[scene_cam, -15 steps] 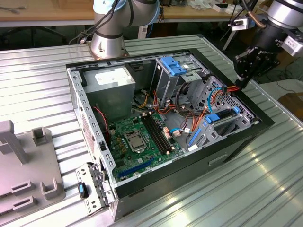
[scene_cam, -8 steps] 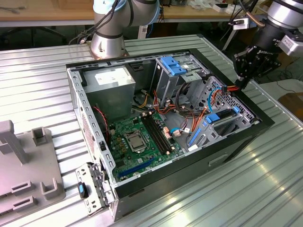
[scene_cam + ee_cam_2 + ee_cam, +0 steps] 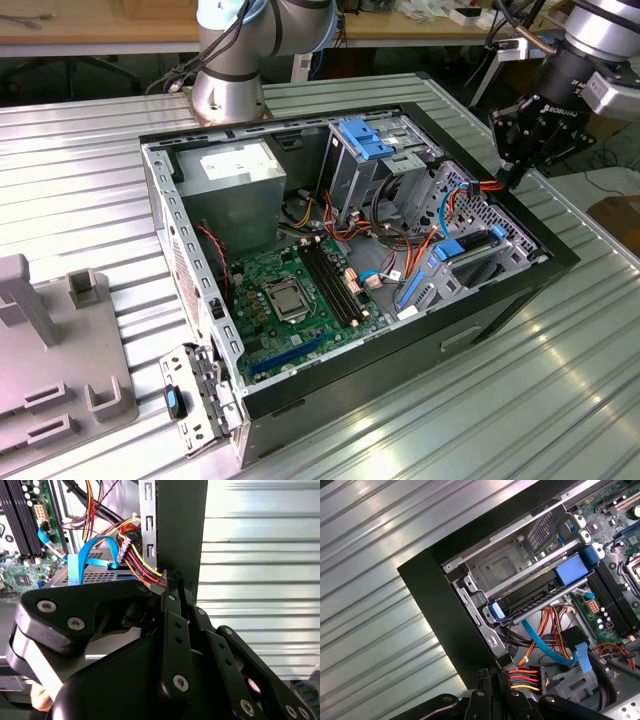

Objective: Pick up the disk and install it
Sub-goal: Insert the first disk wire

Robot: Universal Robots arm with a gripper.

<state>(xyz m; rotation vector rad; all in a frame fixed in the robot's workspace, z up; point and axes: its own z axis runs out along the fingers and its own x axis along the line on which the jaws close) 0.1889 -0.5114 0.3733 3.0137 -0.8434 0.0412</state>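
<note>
The disk (image 3: 468,250) lies in the drive bay at the side of the open computer case (image 3: 160,200) on the exterior view's right. It has a dark grey body between bright blue carrier tabs. In the first wrist view the disk (image 3: 530,597) sits level in the metal bay, apart from my fingers. My gripper (image 3: 513,180) hangs over the case's black rim just beyond the bay, with its jaws closed on a cable connector. A bundle of red, orange and yellow wires (image 3: 522,677) ends right at the gripper (image 3: 492,672). The gripper (image 3: 170,580) also appears in the second wrist view.
A light-blue ribbed bracket (image 3: 365,138) stands on the upper drive cage. The motherboard (image 3: 290,300) and power supply (image 3: 235,170) fill the case. A blue data cable (image 3: 540,640) loops below the bay. A grey fixture (image 3: 50,370) sits on the ribbed table on the exterior view's left.
</note>
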